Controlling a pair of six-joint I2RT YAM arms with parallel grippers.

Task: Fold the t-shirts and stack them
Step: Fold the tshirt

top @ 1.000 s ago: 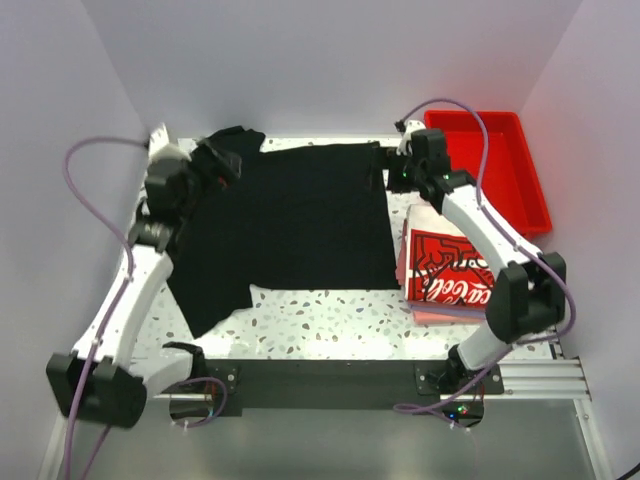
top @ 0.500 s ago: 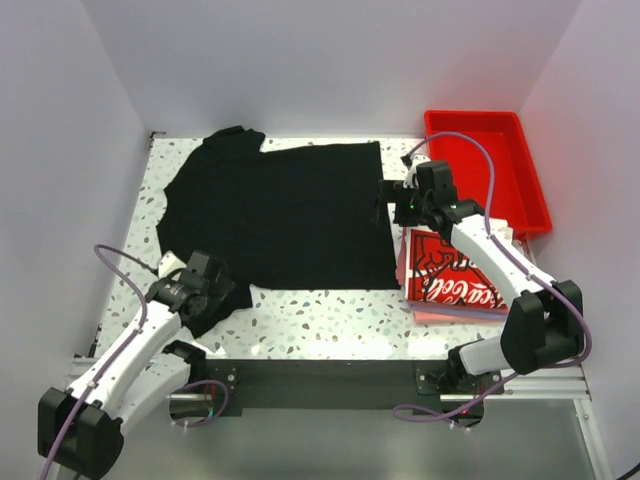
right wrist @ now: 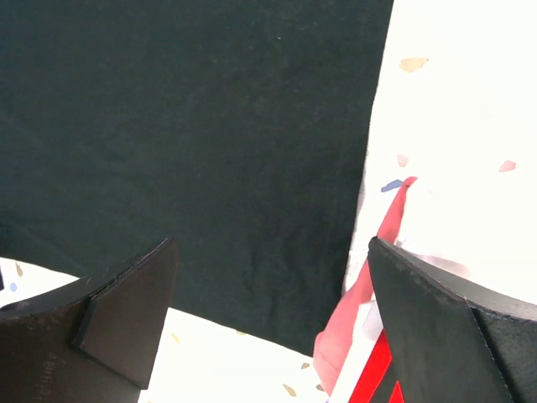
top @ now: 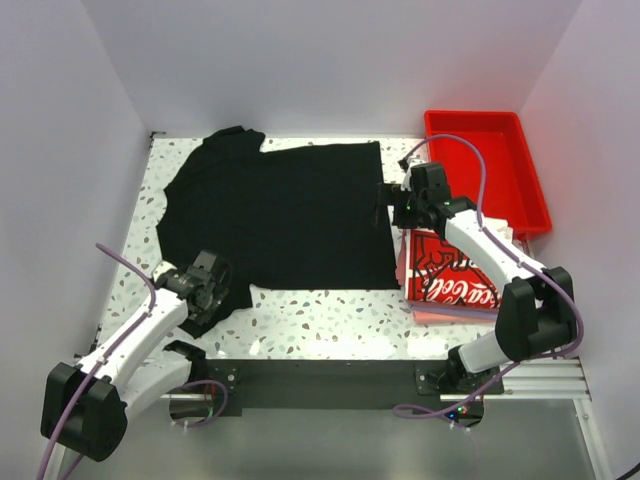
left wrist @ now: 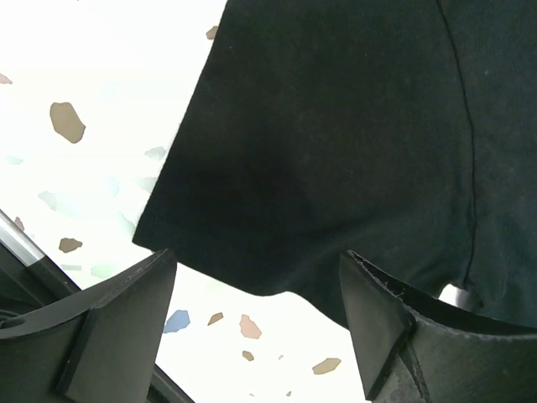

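**Observer:** Where is the black t-shirt (top: 285,215)?

**Me:** Spread flat on the table (top: 330,310), left of centre. The collar end is to my left and the hem faces the right side. One sleeve is at the far left corner. The other sleeve (left wrist: 319,151) is at the near left, and its corner lies under my left gripper (top: 213,293).

**Observer:** Left gripper state?

**Me:** Released. In the wrist view the left gripper (left wrist: 256,264) has both fingers set wide apart, straddling the sleeve's hem edge. There is no cloth pinched between them. I can't tell whether the tips rest on the fabric or hang just over it, since the view is too close.

**Observer:** Right side?

**Me:** My right gripper (top: 392,198) is also spread wide and holds nothing. It sits over the shirt's right edge, about midway along the hem. Its wrist camera shows the right gripper (right wrist: 270,248) over black cloth, with speckled tabletop to the right of the hem.

**Observer:** Other shirts?

**Me:** A folded printed t-shirt (top: 445,270), white with red and black, lies just right of the black one under my right forearm. It rests on a pink t-shirt (top: 440,315) whose edge shows along the near side. A red tray (top: 500,150) sits at the far right corner, beside that stack.
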